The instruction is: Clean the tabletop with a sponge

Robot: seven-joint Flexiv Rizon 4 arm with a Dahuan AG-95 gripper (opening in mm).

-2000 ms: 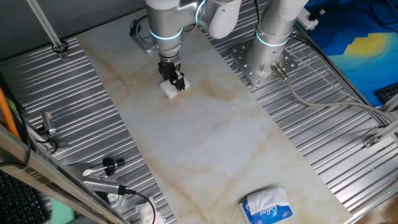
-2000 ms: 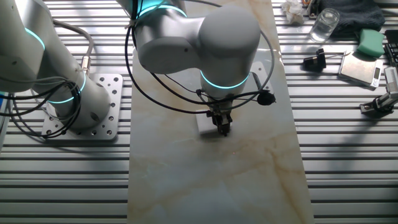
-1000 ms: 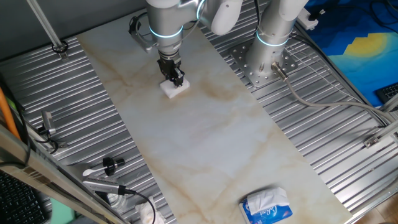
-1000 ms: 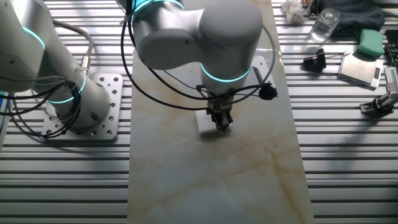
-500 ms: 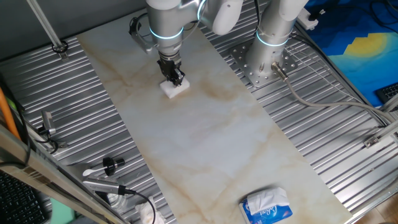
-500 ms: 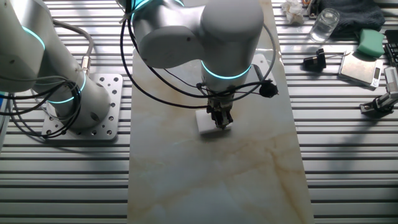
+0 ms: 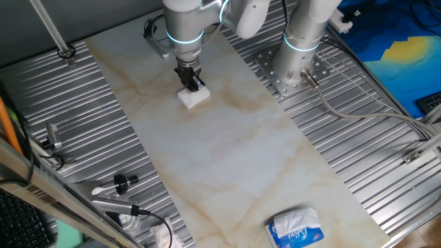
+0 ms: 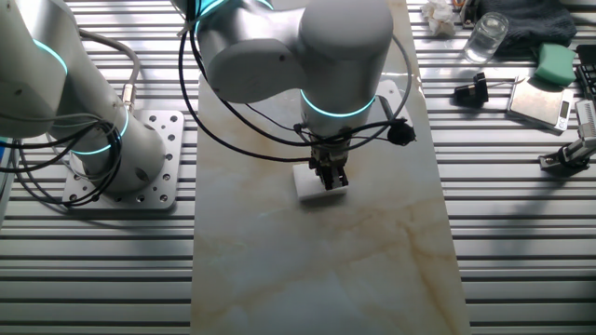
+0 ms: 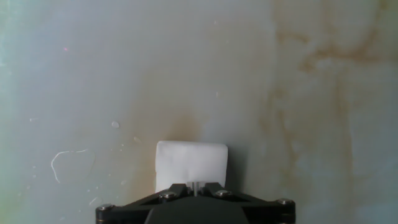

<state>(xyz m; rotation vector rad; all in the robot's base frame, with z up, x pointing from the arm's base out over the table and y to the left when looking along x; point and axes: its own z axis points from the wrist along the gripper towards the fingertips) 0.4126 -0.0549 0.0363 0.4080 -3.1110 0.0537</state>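
My gripper is closed on top of the sponge, which sits pressed flat on the tabletop near its far end; I should hold even downward pressure and sweep along the tan smudges without tilting the block

Bright, even light (soft shadows)
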